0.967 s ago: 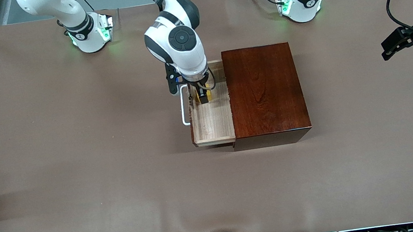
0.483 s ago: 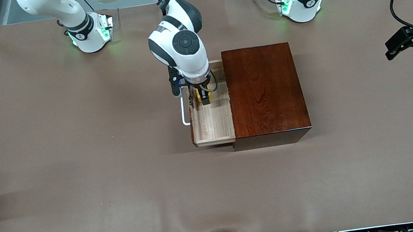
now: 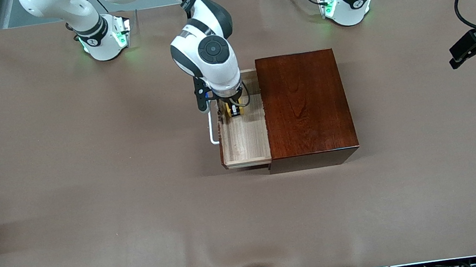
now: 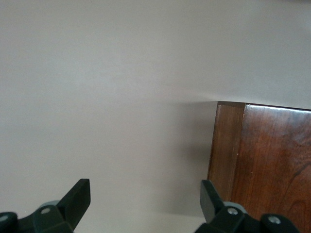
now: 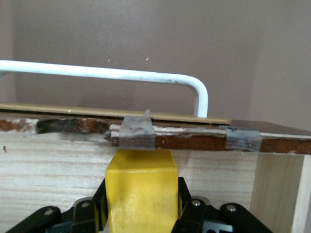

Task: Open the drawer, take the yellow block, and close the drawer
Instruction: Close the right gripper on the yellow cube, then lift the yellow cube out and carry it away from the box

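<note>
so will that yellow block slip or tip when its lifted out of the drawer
Probably not: the right gripper is shut on the yellow block's flat sides, so slipping or rolling seems unlikely. It looks rigid, undented. Being small, it is likely light.

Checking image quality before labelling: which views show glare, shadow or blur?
Front view: even light, sheen on the mahogany box, shadow along its camera-facing edge. Right wrist view: yellow block in the right claw looms large, slightly soft. Left wrist view: washed-out table.
</note>
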You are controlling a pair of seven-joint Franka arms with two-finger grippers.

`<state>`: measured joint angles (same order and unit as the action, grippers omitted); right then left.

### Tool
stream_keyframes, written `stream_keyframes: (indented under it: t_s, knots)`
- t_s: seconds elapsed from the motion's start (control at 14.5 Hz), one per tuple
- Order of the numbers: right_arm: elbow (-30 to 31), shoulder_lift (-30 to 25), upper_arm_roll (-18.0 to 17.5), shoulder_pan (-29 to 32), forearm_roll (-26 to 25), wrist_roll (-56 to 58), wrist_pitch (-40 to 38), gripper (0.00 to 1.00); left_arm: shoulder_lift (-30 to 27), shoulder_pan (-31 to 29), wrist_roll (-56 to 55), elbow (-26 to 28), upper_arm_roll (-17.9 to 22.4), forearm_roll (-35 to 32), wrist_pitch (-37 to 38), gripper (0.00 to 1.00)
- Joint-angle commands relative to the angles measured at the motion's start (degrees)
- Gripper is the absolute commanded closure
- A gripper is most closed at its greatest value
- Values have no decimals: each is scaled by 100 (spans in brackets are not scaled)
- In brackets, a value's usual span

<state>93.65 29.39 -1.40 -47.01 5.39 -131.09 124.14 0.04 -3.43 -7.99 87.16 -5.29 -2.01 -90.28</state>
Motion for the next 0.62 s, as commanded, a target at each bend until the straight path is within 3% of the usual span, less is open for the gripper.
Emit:
stream_keyframes:
  t_s: [0.0,0.55]
  knots:
    - [-294,23,8,25,32,-127,-153,100,-101,-70,140,55,-51,-10,-25,0]
    - [-1305,32,8,622,569,-92,-1277,100,-101,-70,140,82,-78,-10,19,0]
